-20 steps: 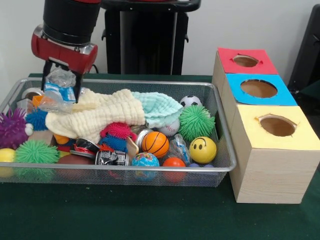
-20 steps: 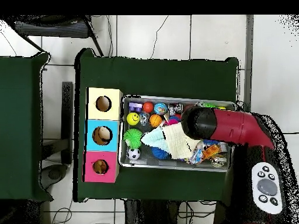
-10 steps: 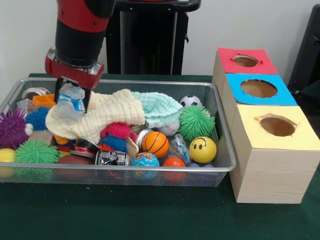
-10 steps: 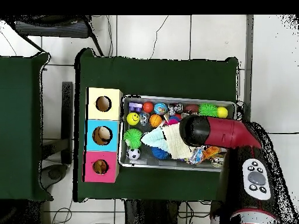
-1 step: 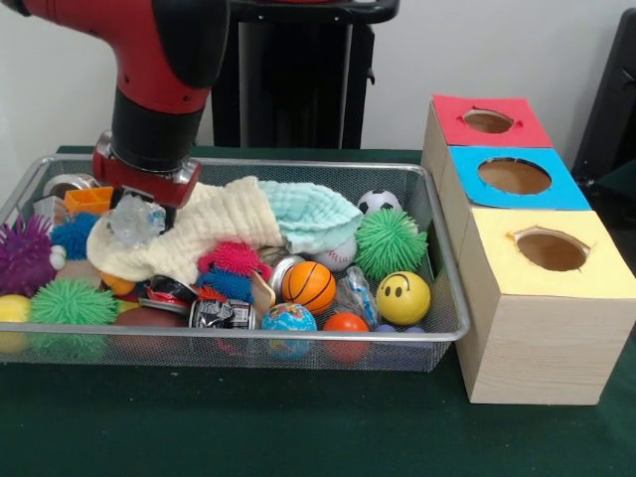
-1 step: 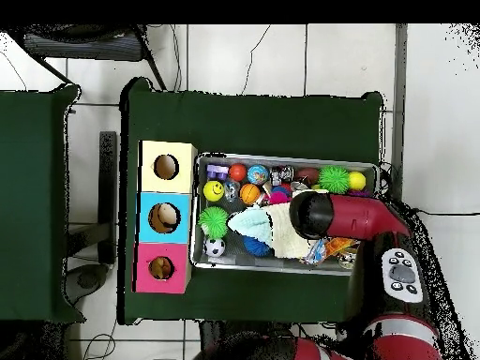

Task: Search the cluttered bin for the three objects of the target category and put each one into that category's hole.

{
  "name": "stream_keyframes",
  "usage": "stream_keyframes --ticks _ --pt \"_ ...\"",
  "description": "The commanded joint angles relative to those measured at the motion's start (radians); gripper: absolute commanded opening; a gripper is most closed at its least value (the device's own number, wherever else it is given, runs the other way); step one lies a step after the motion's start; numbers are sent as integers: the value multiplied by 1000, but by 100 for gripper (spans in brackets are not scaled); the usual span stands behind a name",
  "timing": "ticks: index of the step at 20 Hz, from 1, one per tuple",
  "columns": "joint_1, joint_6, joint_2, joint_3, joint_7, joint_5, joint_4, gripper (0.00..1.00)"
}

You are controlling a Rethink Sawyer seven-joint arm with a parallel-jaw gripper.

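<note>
My gripper (image 5: pixel 139 214) reaches down into the left part of the wire bin (image 5: pixel 248 336), shut on a crumpled clear plastic packet (image 5: pixel 132 222) with blue print. The packet rests against the cream cloth (image 5: pixel 214 224). In the overhead view the red arm (image 6: pixel 319 214) covers the gripper and the packet. To the right of the bin stand three boxes with holes: red (image 5: pixel 488 121), blue (image 5: pixel 514 176) and yellow (image 5: pixel 552 249). The same boxes appear on the left in the overhead view, with the yellow box (image 6: pixel 167 167) at the top.
The bin holds a mint cloth (image 5: pixel 313 214), a basketball (image 5: pixel 309 285), a smiley ball (image 5: pixel 402 297), a green spiky ball (image 5: pixel 390 241), a soccer ball (image 5: pixel 379 202), a purple spiky ball (image 5: pixel 22 256), a crushed can (image 5: pixel 221 314) and other clutter.
My gripper has moved right and down with the packet, from above the bin's back left corner onto the cream cloth. The arm now leans further over the bin.
</note>
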Motion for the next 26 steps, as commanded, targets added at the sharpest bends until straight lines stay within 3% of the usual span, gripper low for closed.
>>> stream_keyframes --ticks 1,13,18,22,26 --pt "-23 -6 196 9 55 -56 -56 100" --pt "30 241 35 -21 -11 -10 11 100" --pt "27 301 -30 0 -39 5 41 100" --pt "14 341 -144 26 -73 27 119 100" --pt "16 403 -187 40 -81 40 119 100"
